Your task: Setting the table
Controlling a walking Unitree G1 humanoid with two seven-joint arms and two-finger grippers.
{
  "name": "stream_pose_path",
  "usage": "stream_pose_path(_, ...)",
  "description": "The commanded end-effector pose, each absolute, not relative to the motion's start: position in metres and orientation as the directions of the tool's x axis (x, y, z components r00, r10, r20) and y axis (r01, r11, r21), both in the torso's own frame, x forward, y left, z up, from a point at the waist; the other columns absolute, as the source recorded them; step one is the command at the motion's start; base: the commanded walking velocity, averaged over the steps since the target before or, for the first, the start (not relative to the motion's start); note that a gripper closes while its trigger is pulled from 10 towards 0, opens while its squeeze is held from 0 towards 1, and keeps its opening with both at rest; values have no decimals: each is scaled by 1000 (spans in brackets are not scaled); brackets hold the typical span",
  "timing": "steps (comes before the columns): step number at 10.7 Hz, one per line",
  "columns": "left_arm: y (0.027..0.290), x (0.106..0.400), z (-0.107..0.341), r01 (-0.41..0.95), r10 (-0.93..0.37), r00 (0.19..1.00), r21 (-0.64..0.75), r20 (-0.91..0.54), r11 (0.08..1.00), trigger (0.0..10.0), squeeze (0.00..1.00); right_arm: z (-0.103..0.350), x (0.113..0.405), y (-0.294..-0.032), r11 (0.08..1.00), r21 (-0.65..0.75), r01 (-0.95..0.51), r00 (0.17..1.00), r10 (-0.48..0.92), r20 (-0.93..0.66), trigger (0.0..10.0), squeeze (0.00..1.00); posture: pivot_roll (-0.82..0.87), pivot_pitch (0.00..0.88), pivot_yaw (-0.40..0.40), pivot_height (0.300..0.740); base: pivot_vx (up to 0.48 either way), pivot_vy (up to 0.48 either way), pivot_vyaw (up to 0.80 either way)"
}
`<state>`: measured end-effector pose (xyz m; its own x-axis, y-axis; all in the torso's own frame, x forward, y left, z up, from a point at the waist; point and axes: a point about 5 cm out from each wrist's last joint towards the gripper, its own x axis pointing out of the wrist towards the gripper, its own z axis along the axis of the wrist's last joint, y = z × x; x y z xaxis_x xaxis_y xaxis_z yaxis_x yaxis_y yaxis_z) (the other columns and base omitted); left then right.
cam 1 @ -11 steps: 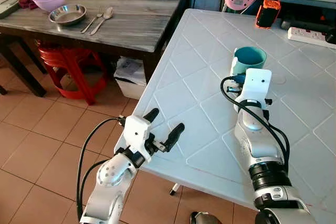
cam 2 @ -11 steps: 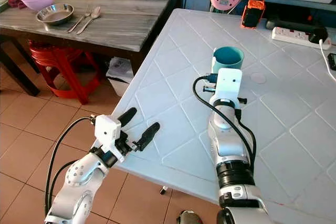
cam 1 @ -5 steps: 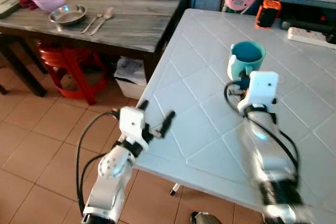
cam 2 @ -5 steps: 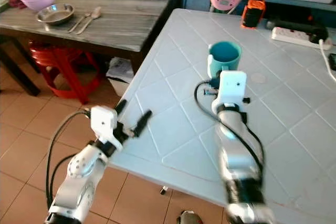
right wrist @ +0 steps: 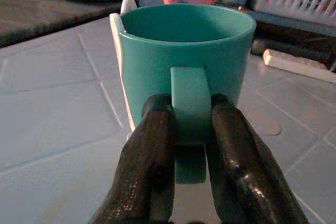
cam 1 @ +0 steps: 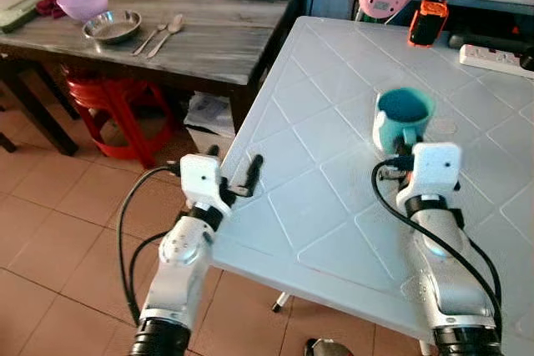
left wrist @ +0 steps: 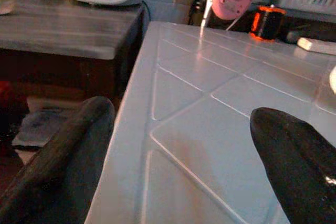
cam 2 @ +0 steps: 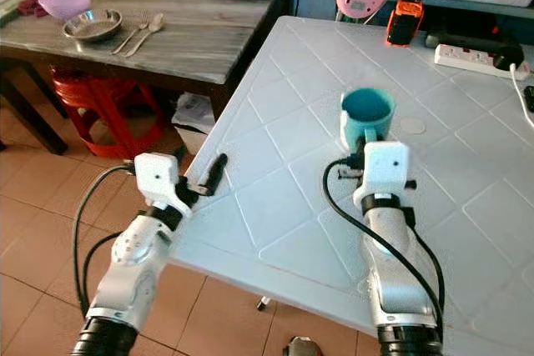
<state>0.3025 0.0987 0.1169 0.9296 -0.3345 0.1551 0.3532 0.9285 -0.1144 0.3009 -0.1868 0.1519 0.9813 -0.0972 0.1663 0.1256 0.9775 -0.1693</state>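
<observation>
Above the white table [cam 1: 334,206], your right tool [right wrist: 191,116] pinches the teal mug [cam 1: 402,114]'s handle; jerk and it tips.

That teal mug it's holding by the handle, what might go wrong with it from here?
The right gripper pinches only the thin handle of the teal mug, so the mug might swivel or slip between the fingers if lifted or moved quickly. The left gripper hovers open at the edge of the white table; a careless swing could knock against that edge.
</observation>
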Motion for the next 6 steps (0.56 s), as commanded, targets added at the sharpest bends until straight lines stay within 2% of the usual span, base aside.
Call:
stream_pose_path(1, 99, 304, 118, 361, -342, 925, -106, 165, 926, 10000, 0, 154, 298, -182, 980, -162, 117, 981, -89, 172, 10000, 0, -233, 65, 61, 740, 0, 315, -738)
stream_pose_path(5, 98, 307, 117, 360, -340, 926, -114, 164, 926, 10000, 0, 158, 301, -177, 981, -165, 98, 980, -67, 186, 10000, 0, -233, 64, 73, 740, 0, 397, -662)
stream_pose_path(6, 98, 306, 117, 360, -340, 926, -115, 164, 926, 10000, 0, 157, 301, -176, 982, -163, 99, 980, -68, 186, 10000, 0, -232, 67, 75, 740, 0, 420, 0)
